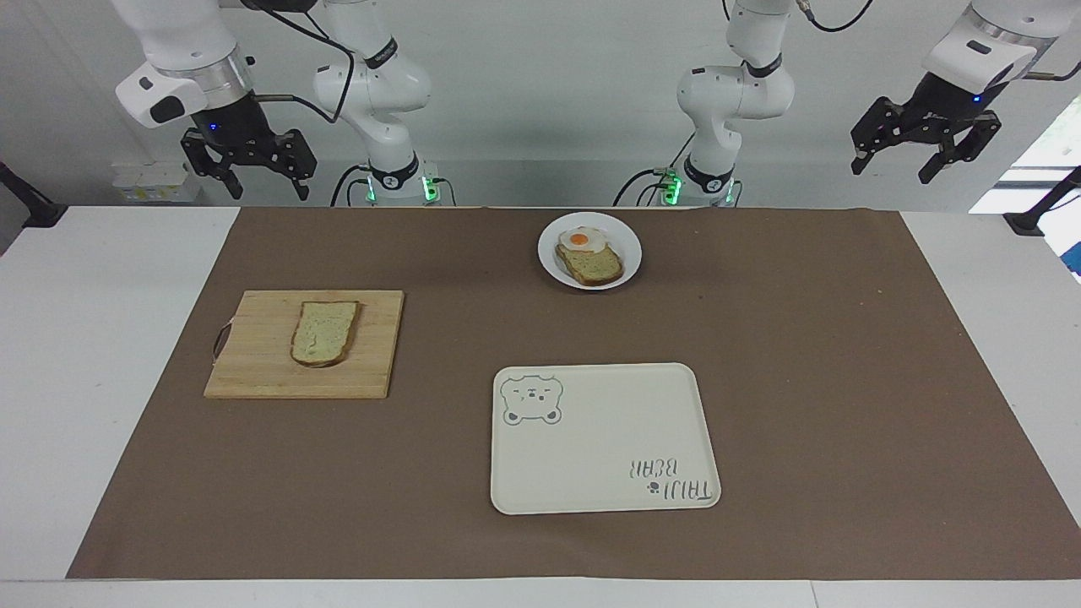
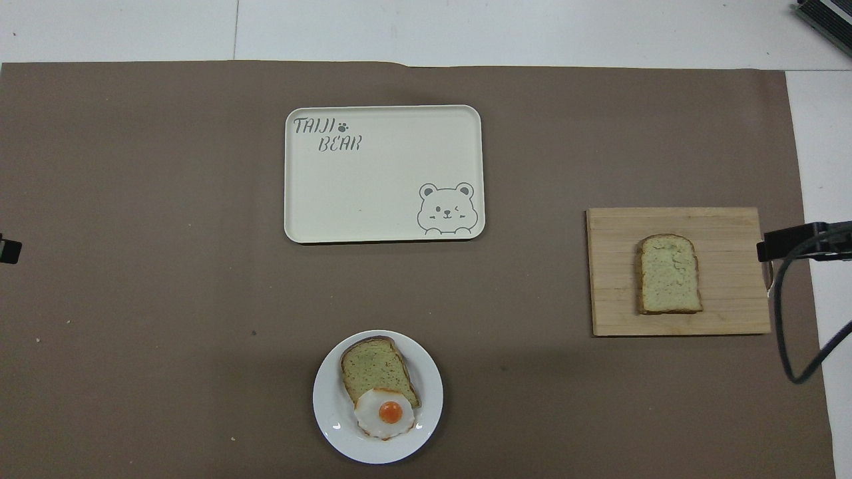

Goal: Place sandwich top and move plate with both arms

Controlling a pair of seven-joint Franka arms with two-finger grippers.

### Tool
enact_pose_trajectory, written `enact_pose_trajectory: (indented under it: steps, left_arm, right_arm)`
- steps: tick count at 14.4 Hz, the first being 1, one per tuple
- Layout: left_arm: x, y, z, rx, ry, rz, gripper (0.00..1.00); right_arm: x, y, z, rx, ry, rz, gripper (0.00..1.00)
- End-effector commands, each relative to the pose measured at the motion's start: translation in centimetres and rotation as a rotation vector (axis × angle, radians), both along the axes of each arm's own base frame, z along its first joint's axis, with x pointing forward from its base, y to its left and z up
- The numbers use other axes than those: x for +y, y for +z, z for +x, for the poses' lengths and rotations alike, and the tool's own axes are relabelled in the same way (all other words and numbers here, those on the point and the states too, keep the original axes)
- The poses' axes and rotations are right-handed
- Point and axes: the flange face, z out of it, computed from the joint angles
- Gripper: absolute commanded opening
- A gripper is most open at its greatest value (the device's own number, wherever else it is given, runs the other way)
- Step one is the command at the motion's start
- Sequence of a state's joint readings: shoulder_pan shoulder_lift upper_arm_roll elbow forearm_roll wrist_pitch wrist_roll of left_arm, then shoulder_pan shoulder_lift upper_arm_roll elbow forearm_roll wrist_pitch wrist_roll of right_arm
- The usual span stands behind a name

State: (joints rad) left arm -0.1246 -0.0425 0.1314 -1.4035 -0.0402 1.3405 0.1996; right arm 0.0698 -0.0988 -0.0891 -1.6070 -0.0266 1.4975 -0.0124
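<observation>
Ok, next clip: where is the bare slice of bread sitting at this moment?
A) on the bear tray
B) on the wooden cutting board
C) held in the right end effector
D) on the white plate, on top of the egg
B: the sandwich top lies flat on the wooden cutting board, toward the right arm's end of the table, with nothing gripping it.

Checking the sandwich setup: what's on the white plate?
The plate holds a bread slice with a fried egg overlapping its edge; the bread under the egg is hidden.
</observation>
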Motion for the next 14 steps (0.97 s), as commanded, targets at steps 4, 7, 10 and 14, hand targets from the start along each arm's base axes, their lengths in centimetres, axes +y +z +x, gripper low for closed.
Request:
enact_pose_trajectory:
  steps: [4,7,10,14]
  left_arm:
    - [-0.13,0.01,-0.84,-0.005,-0.006,0.006,1.00]
    - [-0.29,0.11,-0.81,-0.009,-0.009,0.006,1.00]
    - [-0.22,0.11,-0.75,-0.011,-0.005,0.007,1.00]
    - [-0.14,0.10,-0.76,-0.009,0.001,0.007,1.00]
  right_arm:
    - [-2.27,0.31,0.06,-0.026,-0.014,0.004,1.00]
    - [-2.16,0.35,-0.03,-0.023,-0.012,0.007,1.00]
    - [-2.23,0.09,-0.20,-0.012,-0.015,0.008,1.00]
    - [-2.23,-0.06,-0.64,-0.008,-0.017,0.010,1.00]
